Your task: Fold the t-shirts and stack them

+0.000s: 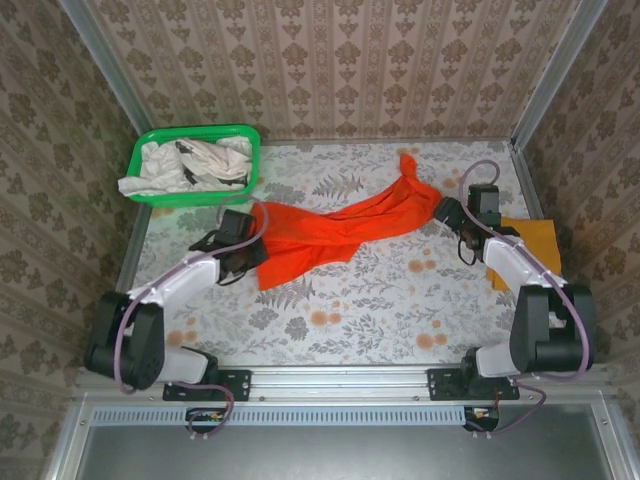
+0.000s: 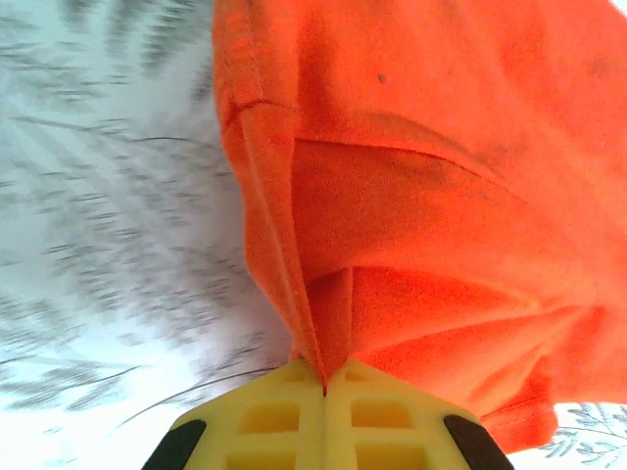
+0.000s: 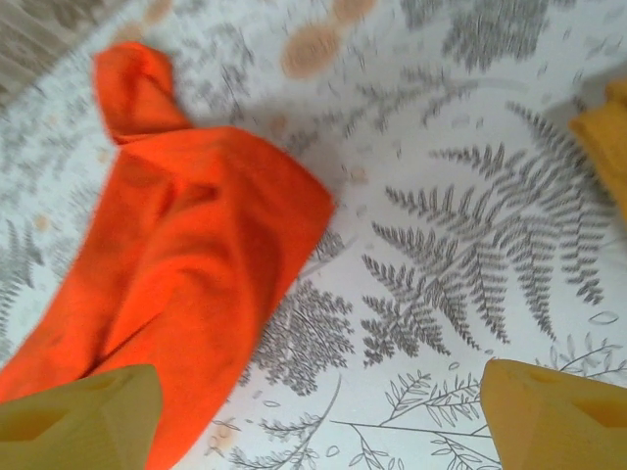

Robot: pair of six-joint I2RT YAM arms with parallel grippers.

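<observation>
looking down from the top: got one orange-red t-shirt (image 1: 340, 232) strung out long and crumpled across the middle of the floral table (image 1: 400, 320), from left of centre up toward the far right. not folded, not stacked. bunches into a little peak at its far right end.

on to the left gripper (image 2: 325, 388) — pressed together, yellow pads shut tight on a fold of that orange cloth, right along a seam. from above, sits at the shirt's left end, just in front of the green basket (image 1: 200, 131).

then the right gripper (image 3: 313, 382) — spread wide, one fingertip over the shirt's lower edge at the left of its wrist view, the other over bare table print. holding nothing as far as can be told. from above, sits right at the shirt's right end, touching or just beside it, can't tell which.

also got a mustard yellow t-shirt (image 1: 535, 235) lying fairly flat at the right edge of the table, partly tucked under the right arm (image 1: 515, 265), well apart from the basket. peeks in at the right edge of the right wrist view too.

last, off-white t-shirts (image 1: 185, 165) heaped loose in the basket at the far left corner, spilling a bit over the left rim.
</observation>
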